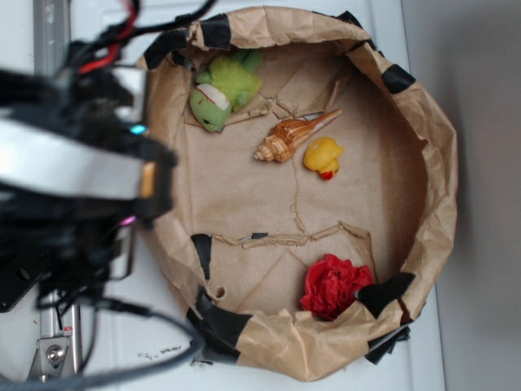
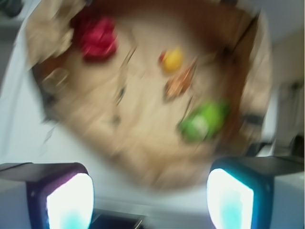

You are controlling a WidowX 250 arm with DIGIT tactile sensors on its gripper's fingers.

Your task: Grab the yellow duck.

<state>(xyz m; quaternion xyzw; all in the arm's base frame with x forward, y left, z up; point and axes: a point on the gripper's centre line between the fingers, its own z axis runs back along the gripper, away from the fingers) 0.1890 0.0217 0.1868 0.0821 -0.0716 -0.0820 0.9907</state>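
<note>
The yellow duck [image 1: 323, 155] is small and rounded with a red-orange beak; it lies inside a brown paper basin [image 1: 431, 163], right of centre. In the blurred wrist view the duck [image 2: 172, 60] shows far ahead, well beyond my gripper [image 2: 150, 200]. The two glowing fingertips [image 2: 71, 200] stand wide apart with nothing between them, so the gripper is open. From the exterior camera the arm is a dark blurred mass at the left, outside the basin's rim.
An orange-brown spiral seashell [image 1: 293, 137] lies just left of the duck, almost touching it. A green plush toy [image 1: 224, 88] sits at the basin's top left, a red fabric flower [image 1: 334, 285] at its lower right. The paper wall is raised and patched with black tape.
</note>
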